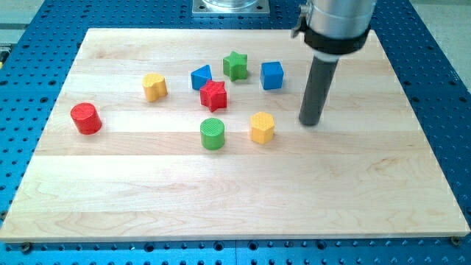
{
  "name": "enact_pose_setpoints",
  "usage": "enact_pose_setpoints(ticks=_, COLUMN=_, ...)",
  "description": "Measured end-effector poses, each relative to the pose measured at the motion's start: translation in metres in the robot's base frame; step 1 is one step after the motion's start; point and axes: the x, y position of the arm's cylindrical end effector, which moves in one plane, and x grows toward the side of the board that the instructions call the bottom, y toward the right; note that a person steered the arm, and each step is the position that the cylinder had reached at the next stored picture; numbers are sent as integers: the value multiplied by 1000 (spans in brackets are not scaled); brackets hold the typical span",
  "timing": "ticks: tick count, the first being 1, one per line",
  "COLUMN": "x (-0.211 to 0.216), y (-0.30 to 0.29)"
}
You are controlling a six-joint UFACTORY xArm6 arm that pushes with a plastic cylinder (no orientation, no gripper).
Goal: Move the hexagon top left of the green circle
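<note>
The yellow hexagon [262, 126] lies just right of the green circle [213, 134], with a small gap between them, near the middle of the wooden board [235, 213]. My tip [310, 122] rests on the board to the right of the yellow hexagon, about a block's width away and level with it. It touches no block.
Above the green circle stand a red star [213, 95], a blue triangular block [201, 76], a green star [235, 65] and a blue cube [271, 75]. A yellow heart-like block [154, 87] and a red cylinder [86, 118] lie toward the view's left.
</note>
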Motion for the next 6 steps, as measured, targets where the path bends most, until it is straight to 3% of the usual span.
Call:
enact_pose_setpoints(ticks=1, x=18, y=-47)
enact_pose_setpoints(ticks=3, x=-8, y=-74)
enact_pose_setpoints(ticks=5, x=-2, y=-159)
enact_pose_setpoints(ticks=6, x=17, y=-142)
